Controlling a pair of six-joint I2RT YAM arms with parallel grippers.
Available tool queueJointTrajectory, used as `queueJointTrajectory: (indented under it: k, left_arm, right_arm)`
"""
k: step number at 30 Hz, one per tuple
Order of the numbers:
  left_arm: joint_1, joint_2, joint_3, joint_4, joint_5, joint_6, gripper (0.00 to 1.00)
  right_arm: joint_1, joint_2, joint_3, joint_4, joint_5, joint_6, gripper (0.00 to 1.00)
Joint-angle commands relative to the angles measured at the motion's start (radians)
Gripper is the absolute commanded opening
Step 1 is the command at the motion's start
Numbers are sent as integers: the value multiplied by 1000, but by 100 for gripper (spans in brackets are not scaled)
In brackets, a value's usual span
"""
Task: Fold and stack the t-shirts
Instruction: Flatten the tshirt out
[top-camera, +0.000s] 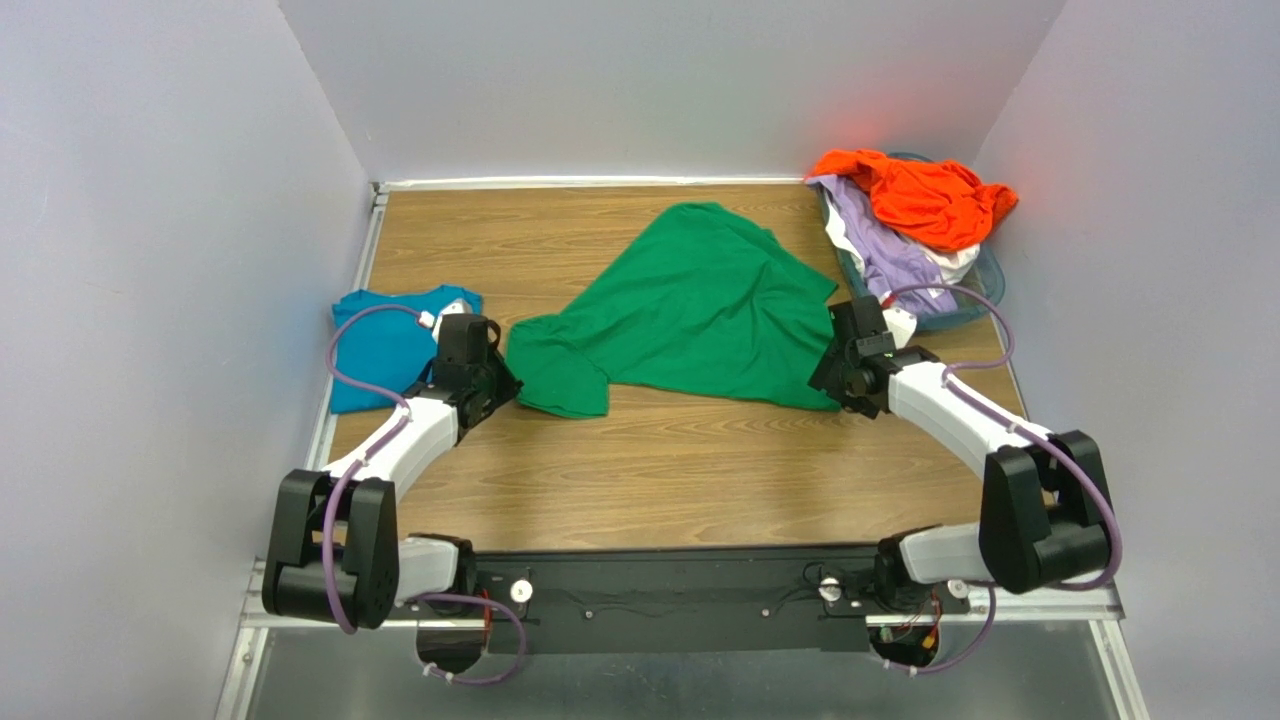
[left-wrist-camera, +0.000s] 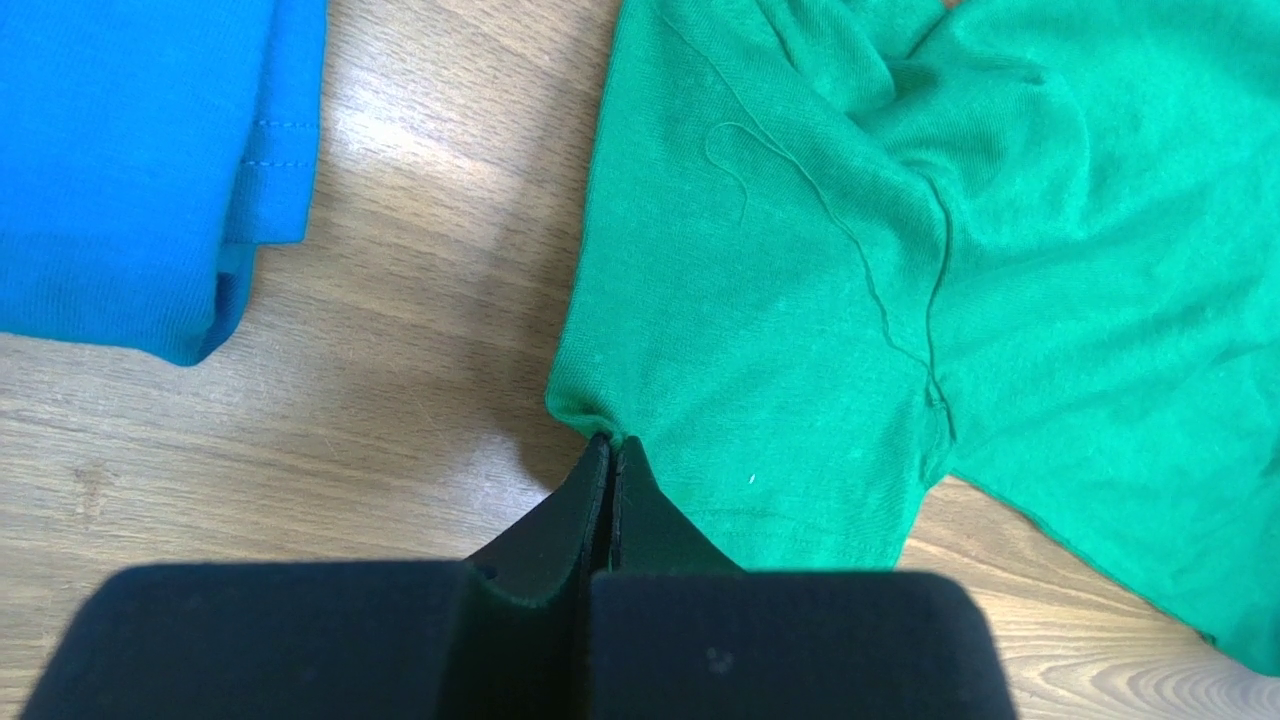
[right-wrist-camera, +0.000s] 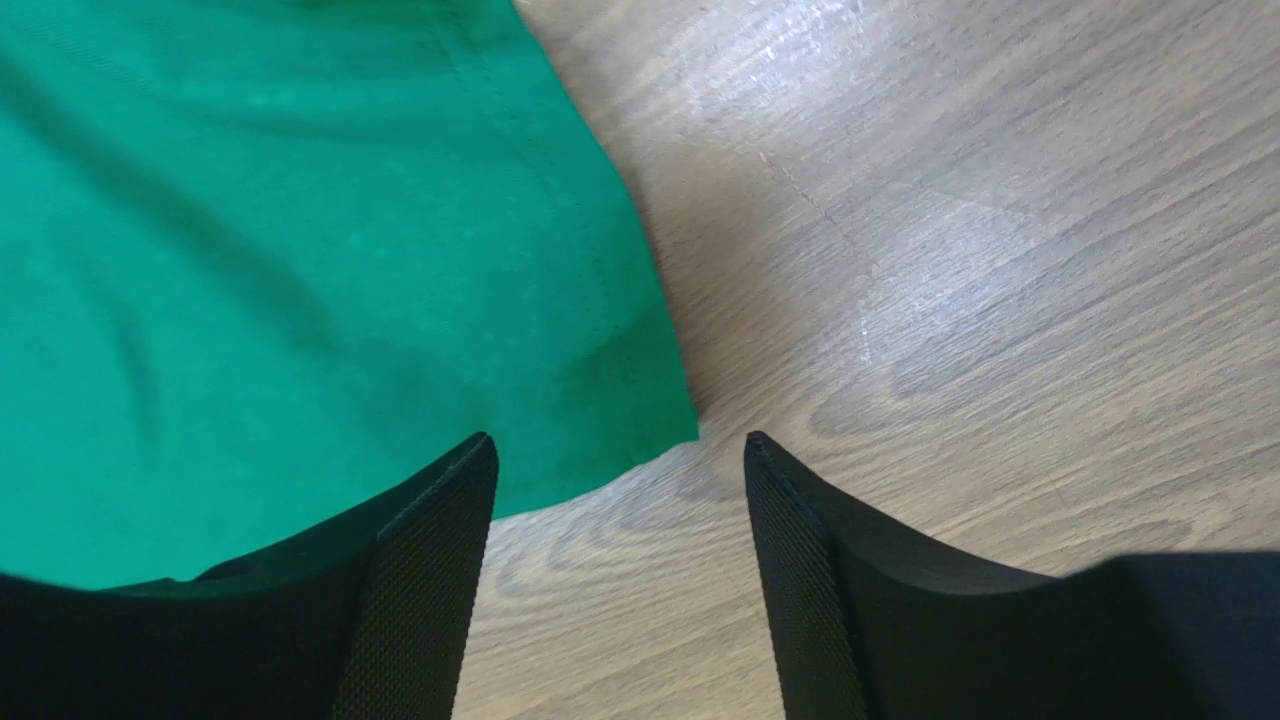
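Left gripper (left-wrist-camera: 609, 444): I'm seeing the jaws fully closed, tips pinching the hem at one corner of the green t-shirt (left-wrist-camera: 842, 270). Right gripper (right-wrist-camera: 616, 440): the jaws are standing apart and gripping nothing. They're straddling another corner of the same shirt, one finger (right-wrist-camera: 428, 555) overlapping the cloth and the other sitting over bare table (right-wrist-camera: 977, 225). I can't tell whether the tips are touching the wood.

In the top view the green shirt is lying rumpled across the table centre, with the grippers at its 8 and 4 o'clock. The teal t-shirt (top-camera: 383, 345) is lying folded at the table's 9 o'clock edge, apart from the green one. The basket (top-camera: 987, 279) is sitting at 2 o'clock, with the orange t-shirt (top-camera: 917, 195) lying on top and the lavender t-shirt (top-camera: 879, 248) hanging over the rim.
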Motion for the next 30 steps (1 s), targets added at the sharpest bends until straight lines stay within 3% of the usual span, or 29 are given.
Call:
queueJointTrajectory:
  k: [1, 8, 10, 14, 15, 18, 22, 30]
  left_arm:
    - [1, -25, -20, -11, 11, 15, 0]
    - [1, -23, -23, -13, 7, 12, 0]
    - [1, -23, -21, -16, 5, 12, 0]
    - [1, -26, -17, -17, 3, 11, 0]
    - [1, -28, -17, -17, 4, 11, 0]
    - [1, -40, -15, -10, -1, 9, 0]
    - [1, -45, 34, -22, 0, 4, 0]
    - [-1, -153, 242, -80, -38, 6, 0]
  right_arm:
    - [-5, 36, -15, -7, 55, 38, 66]
    - [-6, 92, -46, 42, 36, 45, 62]
    - [-6, 116, -46, 50, 24, 45, 56]
    - [-6, 141, -49, 67, 0, 45, 38]
    - [-6, 142, -51, 70, -9, 45, 30]
    - [-6, 135, -52, 81, -3, 34, 20]
    - [-6, 104, -17, 79, -20, 5, 1]
    - [-6, -114, 133, 68, -43, -116, 1]
